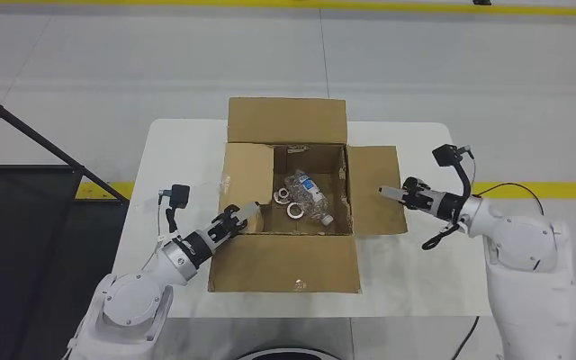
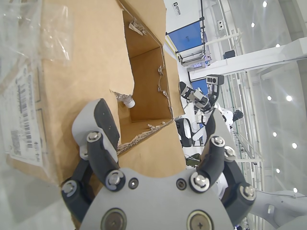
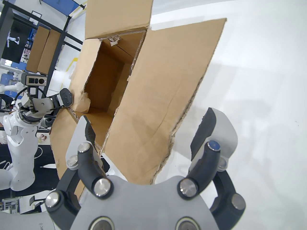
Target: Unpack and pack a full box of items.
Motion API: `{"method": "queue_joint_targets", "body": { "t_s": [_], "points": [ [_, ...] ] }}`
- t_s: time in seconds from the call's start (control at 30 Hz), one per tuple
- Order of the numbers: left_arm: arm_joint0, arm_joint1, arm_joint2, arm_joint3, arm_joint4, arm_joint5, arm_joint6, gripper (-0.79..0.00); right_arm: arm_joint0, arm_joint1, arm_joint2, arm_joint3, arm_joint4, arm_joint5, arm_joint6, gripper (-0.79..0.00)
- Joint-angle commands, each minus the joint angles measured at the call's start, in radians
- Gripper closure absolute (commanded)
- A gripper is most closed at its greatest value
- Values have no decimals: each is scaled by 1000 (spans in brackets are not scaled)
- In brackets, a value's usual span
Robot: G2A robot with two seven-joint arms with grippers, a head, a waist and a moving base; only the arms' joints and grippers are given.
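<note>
An open cardboard box (image 1: 286,261) stands mid-table with its left flap folded in and the other flaps spread. Inside lie a clear plastic bottle (image 1: 310,195) and white rings (image 1: 293,211); the bottle's white cap (image 2: 129,103) peeks past a torn flap edge. My left gripper (image 1: 239,219) is open at the box's left flap, by the near left corner. In the left wrist view the left gripper (image 2: 160,125) holds nothing, the box's corner (image 2: 144,144) lying between its fingers. My right gripper (image 1: 392,192) is open at the outer edge of the right flap (image 3: 165,84), and this right gripper (image 3: 147,130) straddles the flap's edge.
The white table (image 1: 405,270) has bare room on both sides of the box. A shipping label and loose clear tape (image 2: 21,101) cover the box's left side wall. Yellow floor tape (image 1: 99,191) runs behind the table.
</note>
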Motion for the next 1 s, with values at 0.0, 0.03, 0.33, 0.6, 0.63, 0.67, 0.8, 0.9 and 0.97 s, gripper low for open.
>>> {"method": "queue_joint_targets", "body": {
  "t_s": [0.0,0.03,0.33,0.6,0.63,0.67,0.8,0.9,0.97],
  "points": [
    [-1,2,0,1,-3,-2,1,-785,7,2,-11,23,27,-3,12,-785],
    [-1,2,1,1,-4,-2,2,-785,11,2,-17,37,44,-9,16,-785],
    [-2,9,2,2,-10,-3,11,-785,50,10,-39,74,245,-192,7,-785],
    [3,14,8,5,-10,-7,30,-785,134,9,-143,31,330,-238,10,-785],
    [3,14,9,5,-10,-7,33,-785,151,7,-174,26,320,-235,7,-785],
    [3,15,11,4,-9,-7,38,-785,170,4,-206,27,306,-227,3,-785],
    [7,15,-8,-14,-30,-9,80,-785,261,-11,-347,56,261,-203,2,-785],
    [13,17,-57,-39,-68,-11,110,-785,329,-25,-445,90,219,-186,4,-785],
    [22,19,-105,-54,-101,-14,123,-785,366,-33,-496,116,191,-174,-1,-785]
  ]
}}
